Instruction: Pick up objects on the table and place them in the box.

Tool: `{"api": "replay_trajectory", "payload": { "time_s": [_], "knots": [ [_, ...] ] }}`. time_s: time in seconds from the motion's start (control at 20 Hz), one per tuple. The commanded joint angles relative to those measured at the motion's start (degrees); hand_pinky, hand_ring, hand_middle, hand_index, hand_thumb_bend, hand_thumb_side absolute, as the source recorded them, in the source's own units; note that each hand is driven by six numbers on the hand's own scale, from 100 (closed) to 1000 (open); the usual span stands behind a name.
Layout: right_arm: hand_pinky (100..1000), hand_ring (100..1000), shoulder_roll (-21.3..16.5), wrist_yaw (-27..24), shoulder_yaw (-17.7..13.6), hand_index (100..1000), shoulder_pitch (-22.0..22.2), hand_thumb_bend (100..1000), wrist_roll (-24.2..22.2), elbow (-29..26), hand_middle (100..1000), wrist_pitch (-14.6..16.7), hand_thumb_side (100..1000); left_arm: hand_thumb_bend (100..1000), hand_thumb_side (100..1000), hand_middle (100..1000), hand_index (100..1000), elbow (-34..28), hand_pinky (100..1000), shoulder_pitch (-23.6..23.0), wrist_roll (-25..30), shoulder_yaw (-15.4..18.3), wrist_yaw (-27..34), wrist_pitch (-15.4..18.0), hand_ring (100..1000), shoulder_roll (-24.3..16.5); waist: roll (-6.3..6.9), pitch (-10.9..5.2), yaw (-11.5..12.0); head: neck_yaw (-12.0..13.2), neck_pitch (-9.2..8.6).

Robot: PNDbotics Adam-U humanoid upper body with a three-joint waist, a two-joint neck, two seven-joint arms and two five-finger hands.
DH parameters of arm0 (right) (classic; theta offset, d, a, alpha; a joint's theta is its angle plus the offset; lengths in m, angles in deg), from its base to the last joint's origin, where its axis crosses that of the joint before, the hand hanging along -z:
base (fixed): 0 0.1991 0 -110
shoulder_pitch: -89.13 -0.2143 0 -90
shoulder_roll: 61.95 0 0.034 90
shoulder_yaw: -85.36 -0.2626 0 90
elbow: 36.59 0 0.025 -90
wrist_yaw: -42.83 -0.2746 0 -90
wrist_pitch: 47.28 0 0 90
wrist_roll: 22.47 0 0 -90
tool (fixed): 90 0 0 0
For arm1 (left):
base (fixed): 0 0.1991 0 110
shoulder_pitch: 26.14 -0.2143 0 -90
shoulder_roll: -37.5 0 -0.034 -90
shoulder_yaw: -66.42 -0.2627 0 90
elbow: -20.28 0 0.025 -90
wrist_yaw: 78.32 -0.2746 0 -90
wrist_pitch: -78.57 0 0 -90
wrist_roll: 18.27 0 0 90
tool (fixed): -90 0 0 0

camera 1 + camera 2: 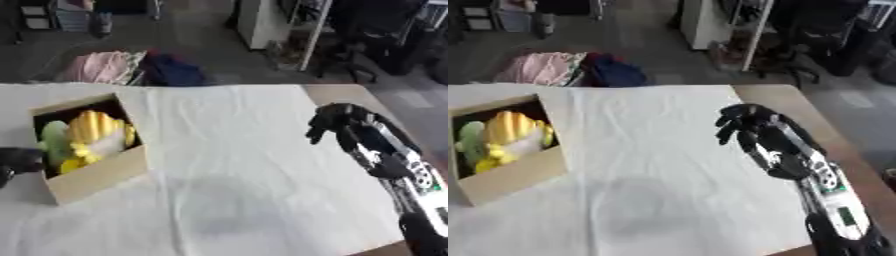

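Note:
An open cardboard box (98, 177) stands on the left of the white-covered table (236, 165). Inside it lie a yellow ribbed object (94, 129), a pale green object (54, 140) and something white. My right hand (741, 120) hangs above the cloth at the right, arm coming in from the lower right, fingers curled downward and holding nothing. My left hand (17, 161) shows as a dark shape at the left edge beside the box's near left corner; its fingers cannot be made out.
Bare wooden tabletop (794, 102) shows past the cloth's right edge. Beyond the far edge, on the floor, lie pink (98, 67) and dark blue (173, 71) bundles. Furniture stands further back.

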Motion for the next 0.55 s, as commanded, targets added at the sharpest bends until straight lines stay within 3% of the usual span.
{"api": "replay_trajectory", "payload": {
  "time_s": [0.05, 0.25, 0.55],
  "knots": [
    [630, 530, 3.7, -0.9, -1.5, 784, 1.4, 100, -1.8, -3.6, 628, -4.4, 532, 100, 578, 631, 751, -1.1, 728, -0.3, 0.2, -0.1, -0.8, 0.0, 778, -0.4, 1.22, -1.55, -0.6, 1.9, -0.46],
    [627, 528, 8.0, -0.7, -2.7, 777, 3.8, 100, -2.6, -6.2, 626, -8.9, 541, 100, 570, 640, 758, -1.1, 732, -1.3, 0.0, -0.2, -1.7, -0.2, 784, 0.2, 1.97, -1.56, -1.7, 6.3, -0.55],
    [623, 523, 10.2, 0.9, -3.3, 767, 6.3, 100, -2.0, -7.8, 620, -11.1, 554, 100, 561, 637, 765, -1.1, 733, -2.4, -0.7, -0.1, -2.8, -0.7, 781, 0.8, 2.75, -1.72, -2.7, 14.5, 0.09]
  ]
}}
